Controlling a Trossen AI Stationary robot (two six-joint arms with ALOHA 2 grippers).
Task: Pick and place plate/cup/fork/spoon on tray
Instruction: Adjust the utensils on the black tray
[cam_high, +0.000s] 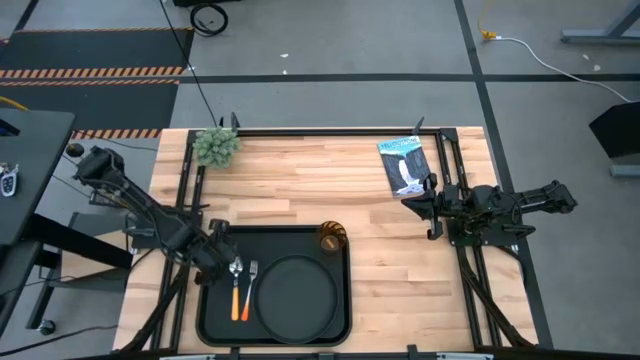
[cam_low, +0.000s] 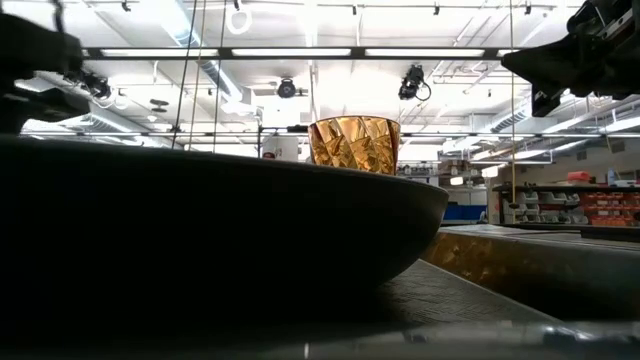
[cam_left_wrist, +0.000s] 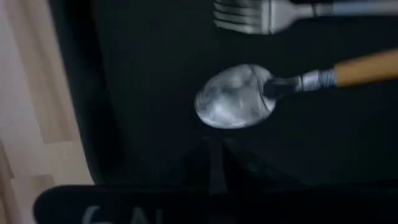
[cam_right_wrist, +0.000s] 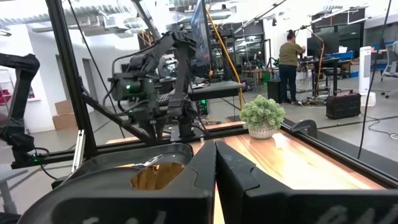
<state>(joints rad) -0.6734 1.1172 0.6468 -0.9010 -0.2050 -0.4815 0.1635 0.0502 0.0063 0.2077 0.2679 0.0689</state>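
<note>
wooden counter (cam_high: 300, 180): on the tray (cam_high: 215, 322) your plate (cam_high: 296, 293), cup (cam_high: 331, 237), fork (cam_high: 249, 287) and spoon (cam_high: 237, 290) all sit. left gripper (cam_high: 218, 252) hovers over the spoon's bowl, fingers closed and empty; right gripper (cam_high: 432, 208) waits right of the tray, fingers closed. the spoon isn't finished yet; next, move the left gripper toward the front, staying low beside the spoon.

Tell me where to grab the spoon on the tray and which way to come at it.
Grip the spoon by its orange handle, near the middle, coming straight down from above. It lies flat on the tray with the fork close alongside, so set the fingers across the handle's width, one going into the narrow gap between them. The bowl is too low and rounded to pinch.
</note>
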